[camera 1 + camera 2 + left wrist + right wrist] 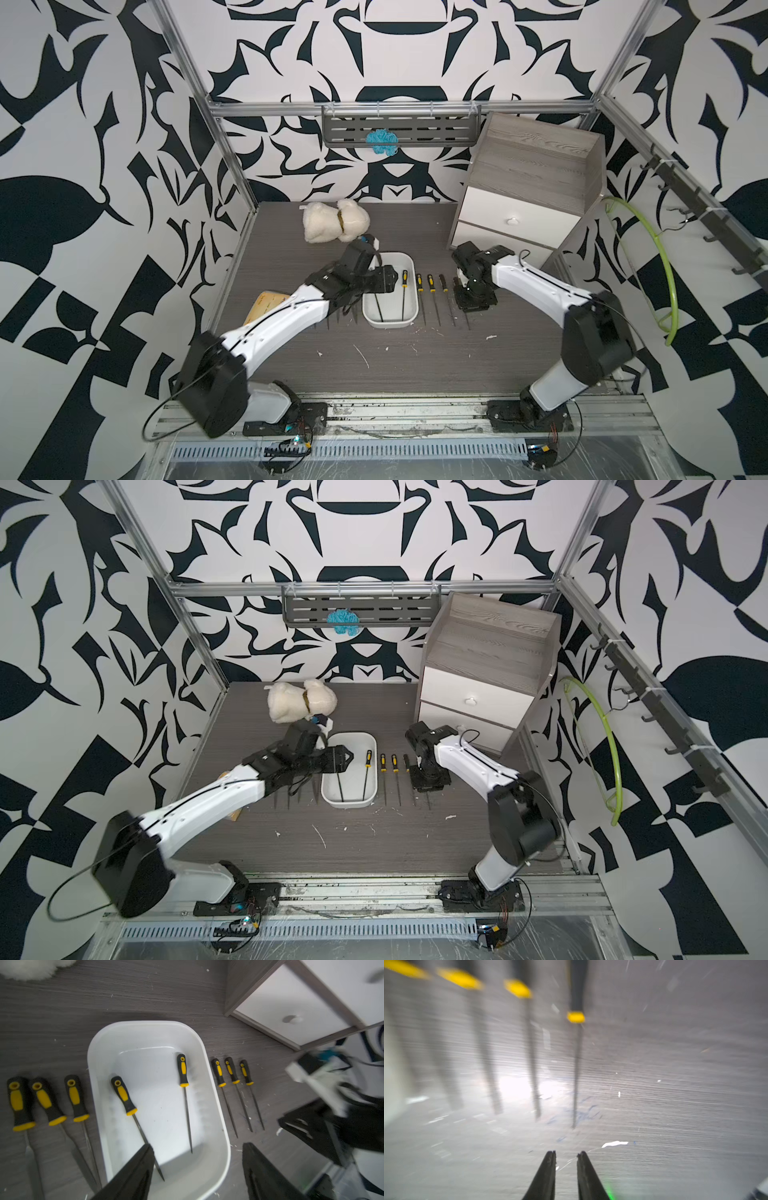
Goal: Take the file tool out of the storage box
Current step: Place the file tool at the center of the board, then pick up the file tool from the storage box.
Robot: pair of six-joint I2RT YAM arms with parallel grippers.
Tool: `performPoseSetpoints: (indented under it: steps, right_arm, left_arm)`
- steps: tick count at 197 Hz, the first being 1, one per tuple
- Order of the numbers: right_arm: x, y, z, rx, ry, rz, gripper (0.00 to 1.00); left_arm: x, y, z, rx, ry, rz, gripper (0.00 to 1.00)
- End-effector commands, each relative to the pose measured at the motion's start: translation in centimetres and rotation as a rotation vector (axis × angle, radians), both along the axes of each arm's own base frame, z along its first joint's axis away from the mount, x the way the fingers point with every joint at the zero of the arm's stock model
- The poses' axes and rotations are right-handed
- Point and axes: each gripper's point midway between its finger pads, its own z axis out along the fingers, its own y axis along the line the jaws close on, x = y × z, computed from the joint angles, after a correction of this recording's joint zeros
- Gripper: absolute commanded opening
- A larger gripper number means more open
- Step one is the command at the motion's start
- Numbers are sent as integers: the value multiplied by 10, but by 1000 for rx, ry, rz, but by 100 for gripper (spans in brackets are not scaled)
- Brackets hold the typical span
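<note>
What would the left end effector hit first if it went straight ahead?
The left end effector, open, aims into the white box, so likely the tip of the straighter file or the box floor beside it; depth is unclear.

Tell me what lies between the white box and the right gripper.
Three files lie side by side on the table between the box and the right gripper; the left wrist view shows them clearly.

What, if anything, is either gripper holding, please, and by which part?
Nothing: the left gripper is open above the storage box, and the right gripper stands slightly open and empty.
</note>
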Motion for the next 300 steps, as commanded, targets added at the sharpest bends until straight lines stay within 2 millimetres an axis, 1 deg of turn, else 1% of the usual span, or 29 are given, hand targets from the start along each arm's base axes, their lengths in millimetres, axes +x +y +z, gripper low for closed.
performPoseSetpoints:
  steps: [1,6,18,45,68,92,108,130,166,185,200,234,250,263,279,283,291,294,300]
  right_arm:
    - [6,17,32,147,-154,-14,24]
    - [7,20,37,179,-188,-8,24]
    - [8,26,41,232,-236,3,24]
    - [5,32,39,302,-292,22,23]
    - [1,32,38,329,-319,32,23]
    - [-5,29,32,322,-316,34,23]
    - [-8,29,31,333,-314,36,23]
    - [-10,32,31,353,-314,40,23]
    - [-11,36,28,372,-295,48,23]
    - [-11,37,28,378,-297,49,23]
    - [-12,36,27,373,-297,48,23]
    - [-11,34,27,369,-306,45,23]
    - [-11,34,27,370,-306,45,23]
    - [-10,35,27,373,-307,46,23]
    - [-10,35,27,372,-307,47,23]
    - [-11,35,27,372,-305,47,23]
    - [-10,35,27,374,-308,48,23]
    - [-10,36,27,376,-308,48,23]
    - [-10,36,27,378,-308,49,23]
  left_arm:
    - [7,5,-36,165,112,40,67]
    - [11,2,-41,180,124,41,66]
    - [20,-4,-54,210,145,41,64]
    - [38,-11,-83,305,169,62,61]
    - [46,-29,-104,276,199,30,58]
    - [54,-39,-110,272,195,28,60]
    - [60,-45,-110,255,176,27,61]
    - [61,-49,-114,257,194,21,63]
    - [65,-34,-129,366,191,47,63]
    - [65,-38,-137,362,205,35,62]
    - [66,-40,-139,365,211,31,61]
    - [68,-30,-143,441,208,43,60]
    - [66,-26,-146,468,217,47,56]
    - [65,-26,-149,472,228,44,50]
    - [64,-26,-152,474,241,38,46]
    - [63,-27,-152,469,243,36,42]
    - [63,-31,-153,452,247,27,27]
    - [62,-32,-153,442,252,21,24]
    - [61,-35,-154,424,260,16,24]
